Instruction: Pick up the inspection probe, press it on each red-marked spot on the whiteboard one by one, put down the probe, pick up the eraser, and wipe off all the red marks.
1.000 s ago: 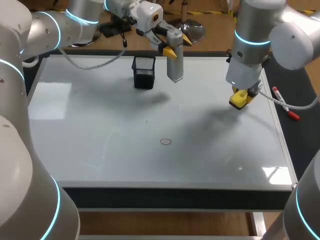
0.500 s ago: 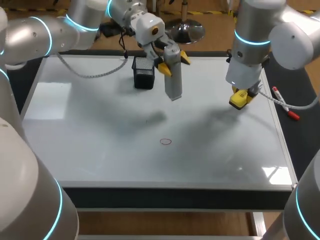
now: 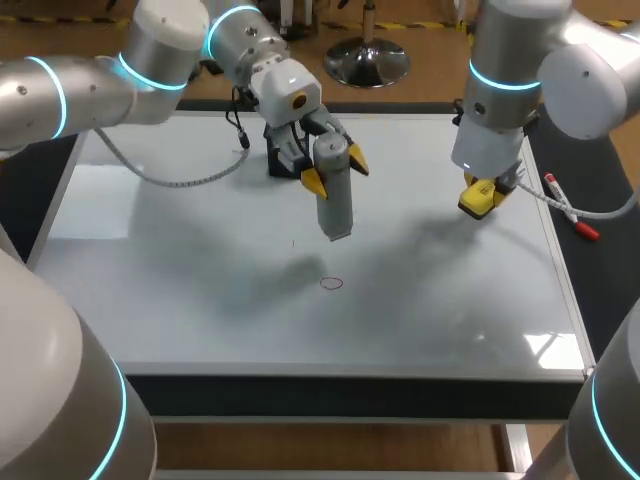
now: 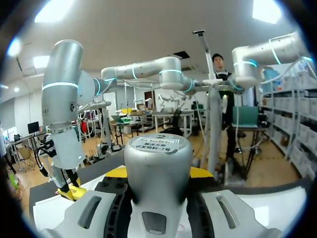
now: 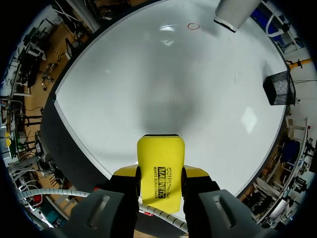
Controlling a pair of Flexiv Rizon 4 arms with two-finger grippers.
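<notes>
Left end effector [image 3: 335, 171]: clamping the inspection probe [image 3: 336, 205], yellow-tipped fingers [image 3: 313, 181] pressing on two sides near its upper end. Holding it tilted over the middle of the whiteboard [image 3: 180, 290], lower end pointing down, near the red mark [image 3: 331, 283] but not on it. Presenting as a smooth grey metal cylinder; in the left wrist view, showing a flat round cap [image 4: 157, 144] with a white label.

Right end effector [image 5: 159, 173]: pinching the eraser [image 5: 159, 153], fingers set narrow against its two long sides. Hovering over the right part of the whiteboard, well apart from the red mark. Presenting as a bright yellow block, rectangular with rounded corners, black print on the face.

Whiteboard: lying flat on the table [image 3: 605, 300], glossy white, reflecting ceiling lights. Bearing the red mark as a thin hand-drawn ring. Carrying a black wire-mesh basket [image 5: 280, 88], square and open-topped, at the far side, behind the left end effector.

Table: bearing a marker pen [image 3: 570, 208], white barrel and red cap, just beside the whiteboard's right edge.
</notes>
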